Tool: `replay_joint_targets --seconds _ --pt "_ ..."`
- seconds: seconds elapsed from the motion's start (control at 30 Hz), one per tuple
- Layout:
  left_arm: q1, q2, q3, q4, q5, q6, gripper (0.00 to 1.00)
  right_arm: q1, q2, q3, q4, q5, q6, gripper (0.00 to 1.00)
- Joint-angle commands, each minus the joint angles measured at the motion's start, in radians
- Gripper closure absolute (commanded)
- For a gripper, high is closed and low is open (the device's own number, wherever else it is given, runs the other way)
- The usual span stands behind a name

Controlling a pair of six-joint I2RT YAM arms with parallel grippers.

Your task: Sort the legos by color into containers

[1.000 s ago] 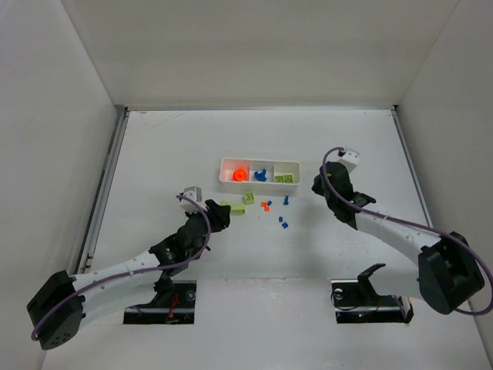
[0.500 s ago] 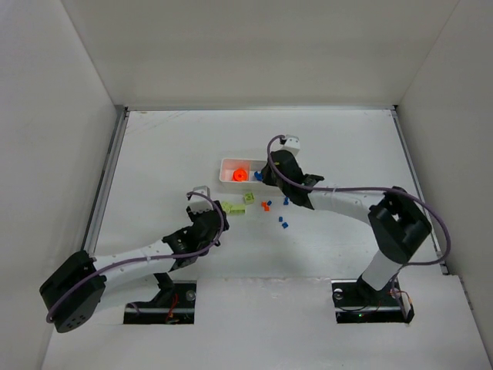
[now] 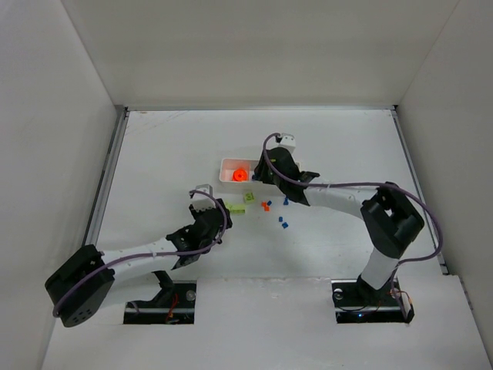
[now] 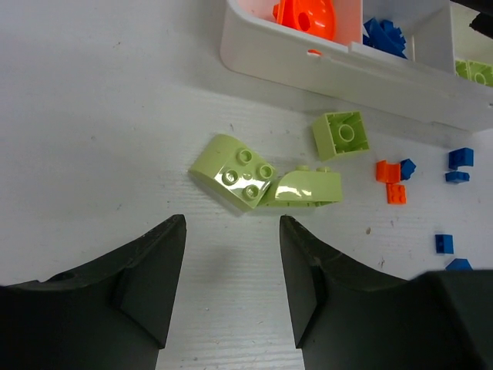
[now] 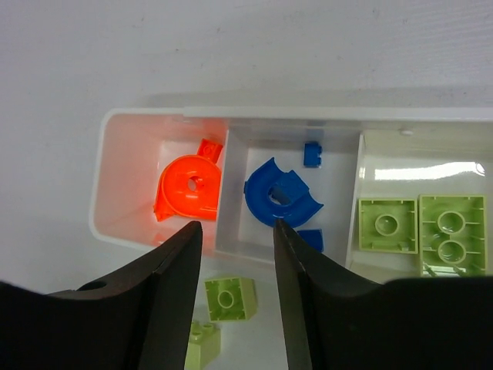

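Pale-green first: two sloped bricks (image 4: 235,173) lie touching each other on the white table (image 4: 92,116), just ahead of my left claw (image 4: 231,231). Its jaws stand apart, nothing between them, low over the table.

Right of that pair is a green square brick (image 4: 341,135), alone, near the tray (image 4: 323,69) wall but not touching it. Next come small orange bits (image 4: 390,181) with one blue bit against them. Further right a few loose blue bits (image 4: 460,158) are scattered, well apart from the green ones.

Tray, left to right:
- Left compartment: an orange disc (image 5: 189,189) and a tiny orange piece (image 5: 209,149) in the far corner.
- Middle compartment: a blue round piece (image 5: 281,196) plus two small blue pieces.
- Right compartment: two green bricks (image 5: 387,225) side by side.

My right claw (image 5: 237,231) hangs above the tray's near wall, jaws apart and empty. The gap lines up with the divider between the orange and blue compartments, one finger on each side
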Motion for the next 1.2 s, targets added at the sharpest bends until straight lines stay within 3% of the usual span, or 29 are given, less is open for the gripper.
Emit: replay_joint_targets --seconds 0.0,0.17,0.27,0.33,0.4,0.5,0.63,0.83,1.1,1.17 --pt "0.016 -0.049 0.005 0.042 -0.005 0.014 0.51 0.002 -0.100 -0.012 0.045 0.019 -0.021 0.54" --pt "0.033 -0.133 -0.016 0.032 -0.003 0.012 0.51 0.140 -0.225 -0.180 0.086 0.042 -0.064 0.61" --pt "0.059 -0.176 -0.030 0.013 -0.003 -0.002 0.52 0.223 -0.207 -0.218 0.112 0.045 -0.078 0.50" --pt "0.085 -0.220 -0.039 -0.020 -0.006 -0.012 0.52 0.260 -0.165 -0.208 0.108 0.059 -0.076 0.34" --pt "0.118 -0.274 -0.051 -0.059 -0.009 -0.026 0.52 0.297 -0.105 -0.178 0.105 0.080 -0.078 0.25" --pt "0.181 -0.351 -0.076 -0.099 0.003 -0.040 0.51 0.323 -0.034 -0.130 0.097 0.114 -0.078 0.16" --pt "0.249 -0.382 -0.093 -0.113 0.066 -0.049 0.51 0.324 0.052 -0.063 0.074 0.163 -0.062 0.14" --pt "0.278 -0.351 -0.087 -0.102 0.143 -0.068 0.52 0.320 0.129 -0.018 0.091 0.175 -0.047 0.20" --pt "0.240 -0.302 -0.076 -0.076 0.143 -0.065 0.50 0.309 0.133 -0.087 0.124 0.177 0.004 0.51" --pt "0.221 -0.267 -0.064 -0.062 0.146 -0.057 0.48 0.312 0.091 -0.125 0.140 0.183 0.019 0.54"
